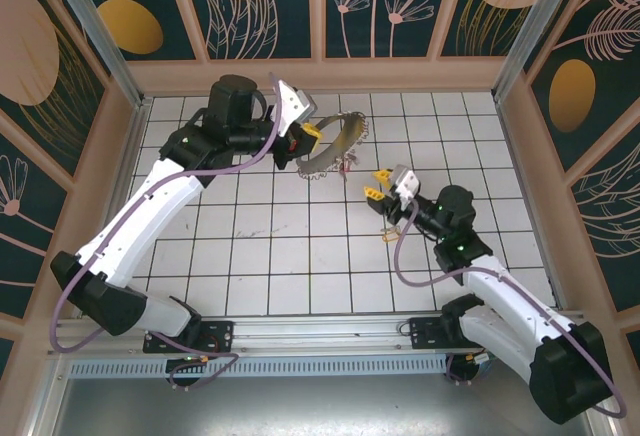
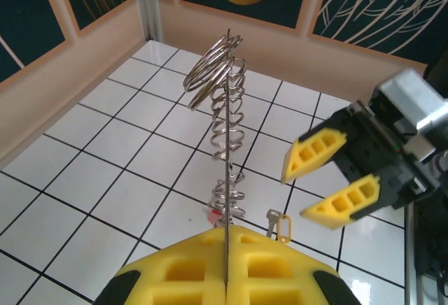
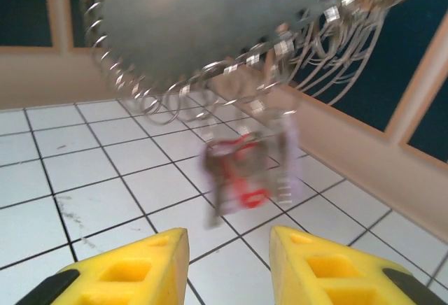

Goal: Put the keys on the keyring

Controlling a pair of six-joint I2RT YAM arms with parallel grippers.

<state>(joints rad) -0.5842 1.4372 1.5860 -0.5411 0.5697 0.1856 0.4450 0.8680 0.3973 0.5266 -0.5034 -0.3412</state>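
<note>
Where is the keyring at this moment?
In the top view the keyring is raised above the far middle of the tiled floor, clamped in the left gripper, with the open right gripper close on its right.

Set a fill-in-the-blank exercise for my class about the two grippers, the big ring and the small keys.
1. The left gripper is ____ on the edge of the keyring.
2. The right gripper stands ____, with nothing between its fingers.
3. The keys dangling under the ring show a ____ tag or head.
Missing words: shut; open; red.
</note>
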